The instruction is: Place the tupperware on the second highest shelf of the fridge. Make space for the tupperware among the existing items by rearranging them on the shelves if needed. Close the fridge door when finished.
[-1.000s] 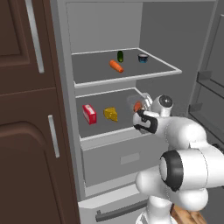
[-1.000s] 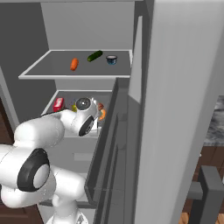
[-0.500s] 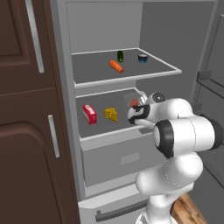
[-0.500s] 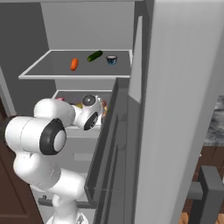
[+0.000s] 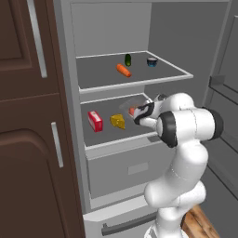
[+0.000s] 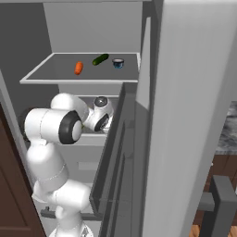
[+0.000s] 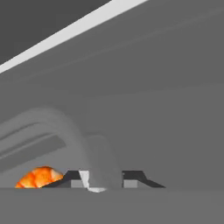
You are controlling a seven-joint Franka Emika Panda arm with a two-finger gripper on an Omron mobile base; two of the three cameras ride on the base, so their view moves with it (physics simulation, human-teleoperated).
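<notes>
The tupperware (image 5: 133,106) is a clear box with orange-red food inside, held just above the fridge's lower open shelf (image 5: 108,134). My gripper (image 5: 141,114) is shut on its right side, inside the fridge. In the hand view, the box's clear rim (image 7: 65,124) curves down between my fingertips (image 7: 82,178), and the orange food (image 7: 39,177) shows at the lower left. On the same shelf, to the left, stand a red carton (image 5: 95,121) and a yellow cheese wedge (image 5: 118,121).
The upper shelf (image 5: 102,76) carries a carrot (image 5: 123,70), a cucumber (image 5: 128,59) and a small dark bowl (image 5: 151,61). A drawer (image 5: 125,162) sits under the lower shelf. The open fridge door (image 6: 185,115) stands on the right, and brown cabinets (image 5: 28,139) on the left.
My arm has reached further left and deeper into the fridge, carrying the tupperware in over the lower shelf towards the cheese.
</notes>
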